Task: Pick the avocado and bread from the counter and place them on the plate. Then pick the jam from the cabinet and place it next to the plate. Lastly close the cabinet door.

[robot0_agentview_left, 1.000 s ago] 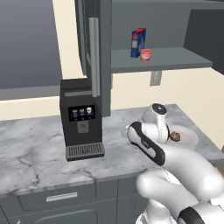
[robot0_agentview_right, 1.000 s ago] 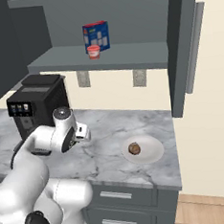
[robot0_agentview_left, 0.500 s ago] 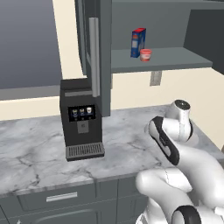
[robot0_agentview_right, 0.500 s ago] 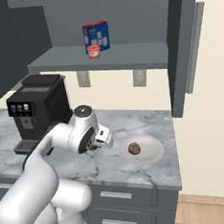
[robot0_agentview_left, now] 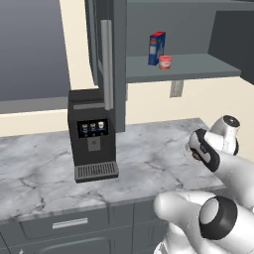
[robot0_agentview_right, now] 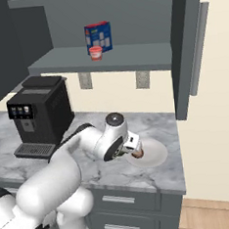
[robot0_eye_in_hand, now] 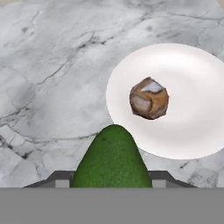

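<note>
Just beside the plate [robot0_eye_in_hand: 192,87] edge, gripper [robot0_eye_in_hand: 112,181] pinching the avocado [robot0_eye_in_hand: 112,159] above counter [robot0_eye_in_hand: 52,78], bread [robot0_eye_in_hand: 149,98] sitting on plate left of centre.

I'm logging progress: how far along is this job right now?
Done: the bread lies on the plate. In hand: the gripper holds the avocado beside the plate. Left: the jam sits in the open cabinet.

Even, flat rendered light, sharp all over, with faint soft shadows and no glare.
</note>
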You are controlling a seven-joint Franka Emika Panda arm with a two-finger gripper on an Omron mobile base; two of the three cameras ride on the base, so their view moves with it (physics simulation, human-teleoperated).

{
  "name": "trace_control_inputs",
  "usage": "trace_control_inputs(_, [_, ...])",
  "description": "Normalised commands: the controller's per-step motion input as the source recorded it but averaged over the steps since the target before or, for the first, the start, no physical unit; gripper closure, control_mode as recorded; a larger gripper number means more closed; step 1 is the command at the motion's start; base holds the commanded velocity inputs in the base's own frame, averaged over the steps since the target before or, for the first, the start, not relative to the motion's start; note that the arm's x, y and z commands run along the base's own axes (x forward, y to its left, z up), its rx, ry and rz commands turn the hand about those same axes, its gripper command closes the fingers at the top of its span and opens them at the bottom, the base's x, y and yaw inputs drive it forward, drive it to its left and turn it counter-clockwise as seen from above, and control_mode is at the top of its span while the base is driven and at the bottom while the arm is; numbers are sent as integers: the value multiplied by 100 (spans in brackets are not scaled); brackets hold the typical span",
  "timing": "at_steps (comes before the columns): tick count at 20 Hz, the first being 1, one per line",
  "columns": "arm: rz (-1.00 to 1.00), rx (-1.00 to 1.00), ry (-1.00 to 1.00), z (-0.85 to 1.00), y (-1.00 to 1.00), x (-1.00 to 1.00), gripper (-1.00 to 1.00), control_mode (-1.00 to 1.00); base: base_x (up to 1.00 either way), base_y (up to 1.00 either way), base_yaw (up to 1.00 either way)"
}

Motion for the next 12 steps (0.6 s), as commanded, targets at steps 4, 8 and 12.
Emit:
trace_control_inputs(4, [8,1,0,0,-81,0,100,-100,0,0,0])
trace_control_inputs(8, [9,0,0,-6,-58,5,100,-100,0,0,0])
trace_control_inputs(12, [7,0,0,-8,-19,41,100,-100,0,0,0])
